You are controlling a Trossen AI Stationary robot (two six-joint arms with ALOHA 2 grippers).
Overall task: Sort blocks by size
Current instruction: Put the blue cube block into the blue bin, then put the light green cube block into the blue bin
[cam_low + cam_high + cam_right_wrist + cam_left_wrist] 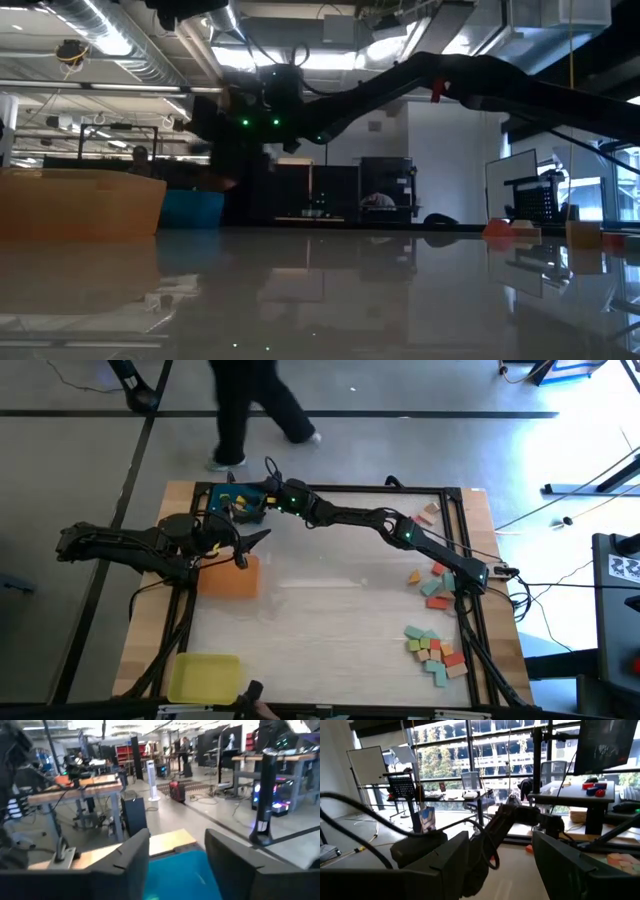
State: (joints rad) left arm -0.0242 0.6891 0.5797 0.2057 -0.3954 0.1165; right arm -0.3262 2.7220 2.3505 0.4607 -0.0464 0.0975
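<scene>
Table: you've got a pale work surface in a dark frame, mostly bare through the middle.
Right arm: it stretches from the table's right side across the far edge, all the way to the far-left corner.
Left arm: it's lying along the left edge, reaching in toward the orange tray.
Trays: your blue tray sits in the far-left corner, the orange tray just nearer than it, the yellow tray down in the near-left corner.
Blocks: most are on the right side, one cluster by the near-right edge, a looser scatter farther back, and a lone piece near the far-right corner.
Right gripper: it's over the blue tray, fingers parted, blue floor visible between them; no block shows in the gap.
Left gripper: it hangs by the orange tray's far edge, jaws part open and holding nothing.
Person: someone is walking past beyond the far edge.
</scene>
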